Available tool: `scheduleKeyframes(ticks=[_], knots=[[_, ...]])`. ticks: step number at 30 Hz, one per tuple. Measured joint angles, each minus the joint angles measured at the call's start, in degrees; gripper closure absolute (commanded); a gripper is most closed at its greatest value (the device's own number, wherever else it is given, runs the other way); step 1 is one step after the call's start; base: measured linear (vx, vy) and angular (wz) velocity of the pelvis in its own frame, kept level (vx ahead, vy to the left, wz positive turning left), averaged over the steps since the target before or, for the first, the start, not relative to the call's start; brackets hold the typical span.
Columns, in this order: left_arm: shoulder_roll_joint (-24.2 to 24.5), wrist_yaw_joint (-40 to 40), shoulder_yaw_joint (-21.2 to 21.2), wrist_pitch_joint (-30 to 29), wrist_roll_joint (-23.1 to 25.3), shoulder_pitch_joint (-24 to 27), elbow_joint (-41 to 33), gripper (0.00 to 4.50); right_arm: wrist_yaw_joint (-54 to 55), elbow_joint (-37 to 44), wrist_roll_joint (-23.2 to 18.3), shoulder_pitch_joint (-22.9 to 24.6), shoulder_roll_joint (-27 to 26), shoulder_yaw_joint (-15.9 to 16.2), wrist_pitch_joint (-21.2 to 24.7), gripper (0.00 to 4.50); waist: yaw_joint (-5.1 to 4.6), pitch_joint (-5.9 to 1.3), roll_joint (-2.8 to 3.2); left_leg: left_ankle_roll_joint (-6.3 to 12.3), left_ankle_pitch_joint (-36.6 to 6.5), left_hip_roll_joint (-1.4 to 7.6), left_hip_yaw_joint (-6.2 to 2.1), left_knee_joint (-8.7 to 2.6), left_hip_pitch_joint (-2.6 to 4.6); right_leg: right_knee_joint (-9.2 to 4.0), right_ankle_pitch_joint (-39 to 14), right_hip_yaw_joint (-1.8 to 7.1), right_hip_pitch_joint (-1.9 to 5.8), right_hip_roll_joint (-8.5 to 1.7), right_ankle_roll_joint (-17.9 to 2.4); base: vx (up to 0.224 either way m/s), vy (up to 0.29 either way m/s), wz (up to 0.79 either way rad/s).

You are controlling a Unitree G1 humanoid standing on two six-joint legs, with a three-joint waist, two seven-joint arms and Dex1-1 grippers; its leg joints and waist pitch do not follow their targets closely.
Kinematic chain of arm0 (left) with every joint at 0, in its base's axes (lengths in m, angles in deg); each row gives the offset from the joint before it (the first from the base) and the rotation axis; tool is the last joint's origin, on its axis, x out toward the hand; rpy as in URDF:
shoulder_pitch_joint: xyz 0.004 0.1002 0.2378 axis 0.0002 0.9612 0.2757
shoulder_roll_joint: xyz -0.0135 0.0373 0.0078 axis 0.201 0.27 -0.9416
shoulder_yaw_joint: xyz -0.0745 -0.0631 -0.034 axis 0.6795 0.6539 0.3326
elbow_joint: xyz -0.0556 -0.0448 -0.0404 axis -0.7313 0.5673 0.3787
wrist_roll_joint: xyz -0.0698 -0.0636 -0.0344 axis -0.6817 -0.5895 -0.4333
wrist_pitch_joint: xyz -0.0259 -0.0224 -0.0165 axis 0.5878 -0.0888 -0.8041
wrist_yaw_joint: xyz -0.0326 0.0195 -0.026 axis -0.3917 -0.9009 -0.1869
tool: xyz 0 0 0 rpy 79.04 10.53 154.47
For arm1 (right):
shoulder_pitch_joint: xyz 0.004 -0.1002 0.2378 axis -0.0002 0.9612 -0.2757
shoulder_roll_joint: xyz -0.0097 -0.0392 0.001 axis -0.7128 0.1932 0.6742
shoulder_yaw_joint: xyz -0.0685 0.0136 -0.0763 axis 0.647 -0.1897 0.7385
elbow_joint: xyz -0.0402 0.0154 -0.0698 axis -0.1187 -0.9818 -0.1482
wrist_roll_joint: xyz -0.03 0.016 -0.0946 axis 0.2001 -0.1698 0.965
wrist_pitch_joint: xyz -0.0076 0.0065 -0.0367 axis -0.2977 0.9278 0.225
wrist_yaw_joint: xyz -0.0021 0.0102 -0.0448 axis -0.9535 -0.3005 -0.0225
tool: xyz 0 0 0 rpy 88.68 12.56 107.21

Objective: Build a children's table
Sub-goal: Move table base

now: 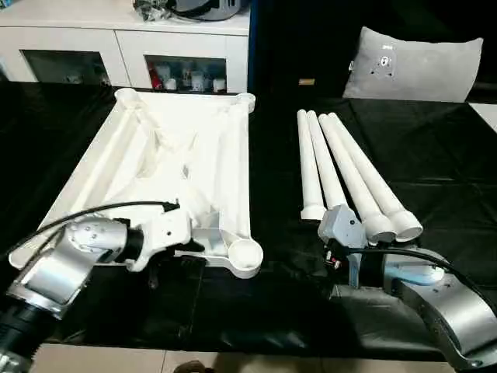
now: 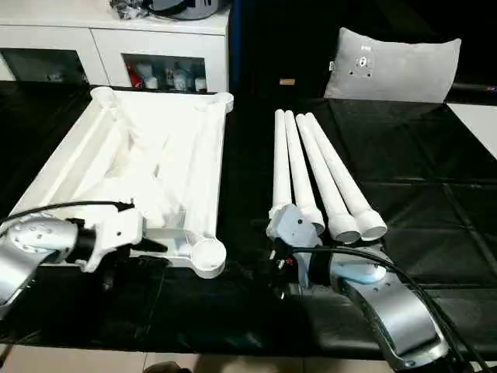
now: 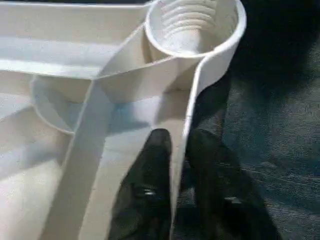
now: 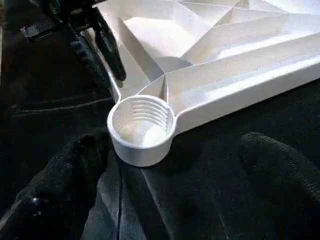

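Table top (image 1: 186,148) upside down, left on black cloth (image 1: 435,155). Four legs (image 1: 345,175) side by side, right. Left gripper (image 3: 180,150) clamped on near rim by threaded socket (image 4: 141,122). Right gripper (image 4: 175,180) wide open, empty. No legible writing.

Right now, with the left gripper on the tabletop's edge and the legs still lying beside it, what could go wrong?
1. The left gripper pinches only the thin rim near the corner socket; the tabletop may slip or pivot on the black cloth if pulled.
2. The four legs lie loose and close together; taking one could roll the others.
3. The open right gripper faces the socket, with the legs behind it; swinging back may knock them.
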Motion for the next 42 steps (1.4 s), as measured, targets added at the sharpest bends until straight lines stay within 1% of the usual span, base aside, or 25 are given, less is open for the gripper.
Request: scheduleKeyframes(ticks=[2,4,6,9,10,12,14,18,20,23,24,25,26,27,28,29,31,32,35,36,39,41,42], knots=[[-0.1,-0.1,-0.2,0.3,0.5,0.0,0.2,4.09,-0.6,0.0,0.0,0.2,0.7,0.0,0.1,0.0,0.14,-0.03,0.1,0.0,0.0,0.01,0.02,0.0,0.03,0.0,0.0,0.0,0.02,0.0,0.0,0.0,0.0,0.0],[-0.1,0.0,-0.3,1.0,1.0,-0.1,0.6,4.11,-0.8,0.0,-0.1,0.4,0.9,0.0,0.1,0.0,0.11,-0.09,0.27,0.0,0.0,0.02,0.03,0.0,0.04,0.0,0.0,0.01,0.02,0.0,0.0,0.0,0.0,0.0],[-0.7,-0.1,-0.6,1.8,1.5,-0.2,1.0,4.25,-0.9,0.1,-0.1,0.5,1.0,0.0,0.5,0.0,0.0,-0.15,0.51,0.0,0.0,0.01,0.1,0.0,0.07,0.0,0.0,0.07,0.03,0.0,0.0,0.0,0.0,0.0],[-2.9,-0.8,-0.5,1.9,1.5,-0.5,1.8,4.33,-0.7,0.4,-0.2,0.5,0.9,-0.2,0.7,0.0,0.03,-0.15,0.88,0.0,0.0,0.01,0.12,0.01,0.07,0.0,0.0,0.08,0.05,-0.02,0.0,0.0,0.0,0.0],[-3.5,-1.1,-0.5,1.9,1.5,-0.5,1.8,4.42,-0.6,0.4,-0.2,0.5,0.9,-0.3,0.7,0.0,0.0,-0.17,0.98,0.0,0.0,0.01,0.14,0.01,0.07,0.01,0.0,0.08,0.04,-0.02,0.0,0.0,0.0,0.0],[-6.6,-3.8,-0.4,0.9,1.5,-0.5,2.3,4.49,0.8,0.4,0.0,0.7,0.6,-1.1,0.7,0.0,0.02,-0.24,1.31,0.01,0.0,0.01,0.18,0.02,0.06,0.01,0.0,0.08,0.04,-0.05,0.0,0.0,0.0,0.0],[-8.8,-5.9,-0.5,0.1,1.7,-1.0,2.8,4.49,2.0,0.4,0.1,0.6,-0.1,-1.4,0.8,0.0,-0.18,-0.24,1.34,0.01,0.0,0.07,0.2,0.01,0.05,0.02,0.0,0.07,0.01,-0.01,0.0,0.0,0.0,0.0],[-10.5,-8.8,-0.6,1.2,2.8,-2.2,5.2,4.49,5.3,-0.4,1.1,-0.8,-2.0,-1.9,1.2,0.0,-0.83,-0.25,1.35,-0.04,0.0,0.15,0.2,-0.03,0.02,0.05,0.0,0.04,-0.06,0.06,0.0,0.0,0.0,0.0],[-10.9,-9.3,-0.5,2.8,3.5,-2.3,6.3,4.49,8.3,-1.4,2.0,-1.8,-4.5,-3.1,1.2,0.0,-0.98,-0.25,1.35,-0.04,0.0,0.15,0.2,-0.06,0.01,0.04,0.0,0.02,-0.06,0.06,0.0,0.0,0.0,0.0],[-11.4,-9.5,-0.5,3.7,3.8,-2.2,6.3,4.49,11.1,-2.5,2.1,-3.4,-6.7,-4.7,0.8,0.0,-1.07,-0.25,1.37,-0.03,0.1,0.15,0.22,-0.05,-0.03,0.0,0.0,0.01,-0.05,0.03,0.0,0.0,0.0,0.0],[-11.3,-9.5,-0.4,3.9,3.8,-2.1,6.3,4.22,12.1,-2.5,2.0,-3.7,-7.3,-5.1,0.7,0.0,-1.06,-0.25,1.37,-0.01,0.1,0.15,0.24,-0.05,-0.05,-0.03,0.0,0.01,-0.06,0.03,0.0,0.0,0.0,0.0],[-11.2,-9.4,-0.2,4.0,3.7,-2.0,6.2,4.22,13.8,-2.8,2.0,-4.4,-8.6,-5.7,0.8,0.0,-1.14,-0.23,1.34,0.08,0.1,0.15,0.25,-0.05,-0.05,-0.02,0.0,0.01,-0.08,0.03,0.0,0.0,0.0,0.0],[-11.0,-9.2,0.2,4.0,3.6,-1.7,6.0,4.05,17.7,-3.5,3.1,-6.2,-10.8,-6.5,1.5,0.0,-1.25,-0.23,1.34,0.16,0.2,0.15,0.28,-0.05,-0.15,0.03,0.0,0.01,-0.2,0.02,0.0,0.0,0.0,0.0],[-11.0,-9.0,0.7,4.0,3.0,-1.5,5.5,3.87,20.6,-3.7,4.0,-7.9,-12.0,-7.2,2.9,0.0,-1.39,-0.24,1.33,0.18,0.3,0.14,0.35,-0.05,-0.28,0.11,0.0,0.06,-0.4,0.01,0.0,0.0,0.0,0.0],[-11.0,-8.9,1.1,4.0,2.2,-1.4,4.7,3.87,22.5,-3.7,4.5,-9.2,-12.4,-7.9,4.4,0.0,-1.37,-0.25,1.31,0.21,0.3,0.14,0.39,-0.05,-0.45,0.17,0.0,0.06,-0.58,-0.02,0.0,0.0,0.0,0.0],[-11.0,-8.9,1.9,3.9,1.2,-1.1,3.5,3.8,25.0,-4.3,5.1,-11.6,-13.4,-8.6,8.6,0.0,-1.44,-0.25,1.31,0.22,0.4,0.12,0.41,-0.04,-0.59,0.25,0.0,0.07,-0.76,-0.03,0.0,0.0,0.0,0.0],[-11.0,-9.0,3.1,3.3,0.1,-0.9,1.6,3.72,26.8,-5.6,5.6,-14.2,-14.3,-9.2,12.8,0.0,-1.42,-0.25,1.33,0.2,0.5,0.13,0.41,-0.08,-0.69,0.29,0.0,0.04,-0.89,-0.03,0.0,0.0,0.0,0.0],[-11.0,-9.1,4.3,1.8,-0.9,-0.3,0.1,3.61,27.8,-7.4,5.6,-16.0,-15.5,-9.3,15.3,0.0,-1.48,-0.25,1.36,0.16,0.5,0.14,0.4,-0.11,-0.69,0.33,0.0,0.03,-0.93,-0.03,0.0,0.0,0.0,0.0],[-11.1,-9.8,5.8,-2.3,-2.7,0.5,-3.8,3.38,30.3,-12.4,6.1,-20.1,-17.3,-9.3,18.9,0.0,-1.48,-0.21,1.47,0.02,0.6,0.15,0.4,-0.17,-0.69,0.36,0.0,0.01,-0.97,-0.02,0.0,0.0,0.0,0.0],[-11.2,-10.3,6.2,-3.5,-3.1,0.6,-4.8,3.38,31.1,-14.1,6.4,-21.4,-17.7,-9.4,19.4,0.0,-1.51,-0.21,1.47,-0.02,0.7,0.15,0.4,-0.19,-0.7,0.35,0.1,0.01,-0.97,-0.02,0.0,0.0,0.0,0.0],[-11.6,-11.7,7.1,-6.5,-4.2,1.0,-7.9,3.09,33.1,-19.1,7.4,-24.5,-18.6,-9.3,19.7,0.0,-1.44,-0.21,1.47,-0.11,0.7,0.15,0.4,-0.21,-0.71,0.35,0.1,-0.01,-0.96,-0.03,0.0,0.0,0.0,0.0],[-12.8,-12.7,7.5,-8.0,-5.2,1.1,-9.7,3.04,34.3,-22.4,8.3,-26.0,-19.9,-9.3,19.7,0.0,-1.42,-0.21,1.47,-0.13,0.7,0.16,0.4,-0.21,-0.79,0.34,0.1,-0.03,-0.99,-0.02,0.0,0.0,0.0,0.0],[-13.2,-12.9,7.6,-8.6,-5.4,1.2,-10.5,2.83,34.7,-23.9,8.6,-26.6,-20.4,-9.2,19.8,0.0,-1.41,-0.21,1.46,-0.13,0.7,0.16,0.41,-0.21,-0.8,0.33,0.1,-0.03,-1.01,-0.02,0.0,0.0,0.0,0.0]])
